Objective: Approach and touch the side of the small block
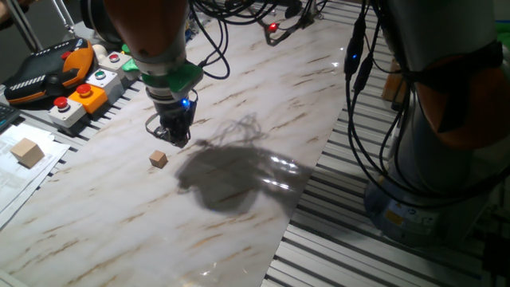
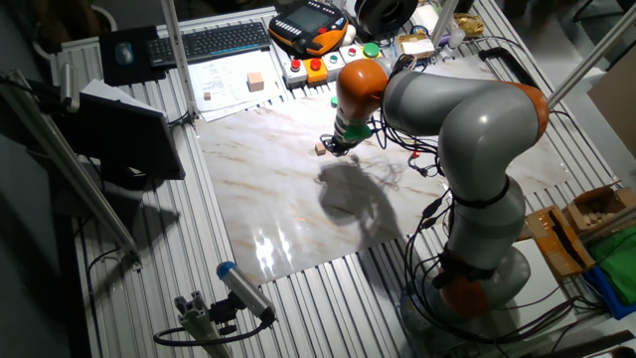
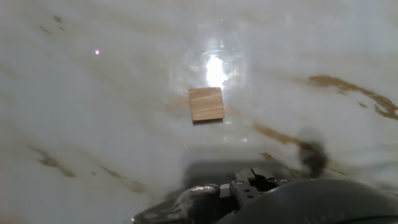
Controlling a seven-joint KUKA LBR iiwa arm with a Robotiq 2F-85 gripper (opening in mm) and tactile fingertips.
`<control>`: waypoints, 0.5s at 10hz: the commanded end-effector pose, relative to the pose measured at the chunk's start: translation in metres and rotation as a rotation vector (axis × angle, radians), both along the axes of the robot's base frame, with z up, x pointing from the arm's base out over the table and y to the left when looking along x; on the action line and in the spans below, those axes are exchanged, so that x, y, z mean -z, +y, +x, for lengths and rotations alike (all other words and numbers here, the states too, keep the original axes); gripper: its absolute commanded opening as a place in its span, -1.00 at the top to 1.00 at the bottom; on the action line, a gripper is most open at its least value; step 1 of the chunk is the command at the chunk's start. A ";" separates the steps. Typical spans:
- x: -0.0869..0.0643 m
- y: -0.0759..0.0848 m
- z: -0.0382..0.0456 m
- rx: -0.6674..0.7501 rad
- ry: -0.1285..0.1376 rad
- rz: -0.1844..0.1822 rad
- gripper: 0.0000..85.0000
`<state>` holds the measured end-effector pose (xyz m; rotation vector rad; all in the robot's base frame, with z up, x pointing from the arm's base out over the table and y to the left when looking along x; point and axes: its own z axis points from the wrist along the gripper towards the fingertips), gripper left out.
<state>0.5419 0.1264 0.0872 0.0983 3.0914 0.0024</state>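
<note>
The gripper point(image 1: 174, 137), its jaw opening impossible to judge, hovers empty near the small block point(image 1: 158, 159) at its seven o'clock.

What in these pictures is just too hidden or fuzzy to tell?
- Tool's fingers: in one fixed view its tips are dark and blend together; in the other fixed view it is too small; the hand view shows no fingers clearly.
- Gap between tool and small block: they look apart, but how close cannot be told.
- Papers: cut off by the left edge, print too small.
- Hand view's bottom: blurred dark hardware.
</note>
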 end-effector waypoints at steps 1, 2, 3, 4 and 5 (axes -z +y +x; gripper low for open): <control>0.002 0.004 0.0002 -0.003 -0.002 0.000 0.98; 0.004 0.006 0.0025 -0.015 0.001 -0.001 0.98; 0.006 0.006 0.0054 -0.027 0.007 0.005 0.98; 0.008 0.006 0.0074 -0.033 0.005 0.008 0.98; 0.010 0.006 0.0098 -0.035 0.005 0.014 0.98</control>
